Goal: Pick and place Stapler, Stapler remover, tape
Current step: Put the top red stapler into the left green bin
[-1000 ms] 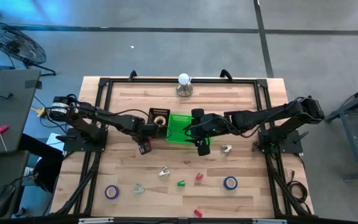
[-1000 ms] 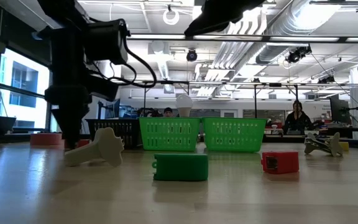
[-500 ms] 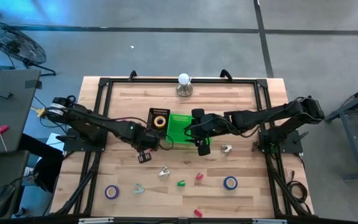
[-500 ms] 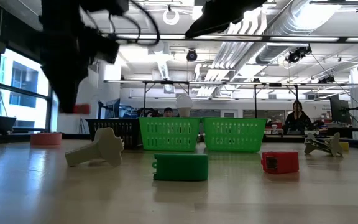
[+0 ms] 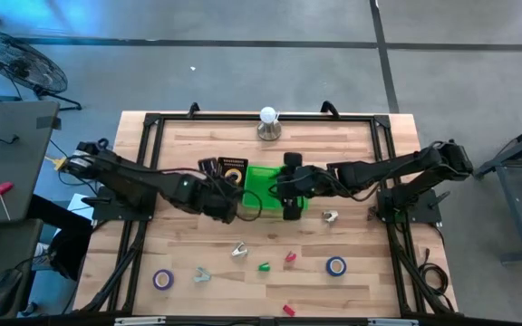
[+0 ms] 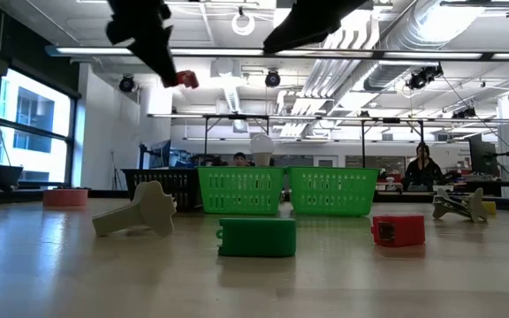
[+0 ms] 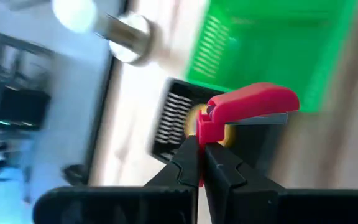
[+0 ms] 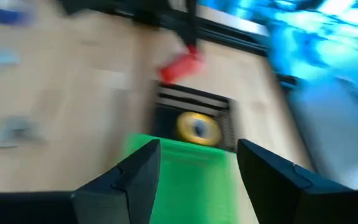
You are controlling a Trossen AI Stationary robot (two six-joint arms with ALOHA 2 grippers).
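The left gripper [image 7: 202, 163], jaws clamped on a red stapler remover [image 7: 247, 107], has lifted it off the bench toward the green basket [image 5: 263, 186] (right gripper [image 8: 197, 171] waits there, jaws part open).

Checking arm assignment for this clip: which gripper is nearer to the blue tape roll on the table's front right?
Right. The right gripper hangs over the green basket, up-left of the blue tape roll. The left gripper, holding a red stapler remover, is farther left by the black basket.

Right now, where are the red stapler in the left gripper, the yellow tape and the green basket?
Red stapler [image 7: 253, 102]: left wrist view, on its red top arm.
Yellow tape [image 8: 197, 127]: right wrist view, on the ring's face.
Green basket [image 5: 259, 186]: high view, on its floor.
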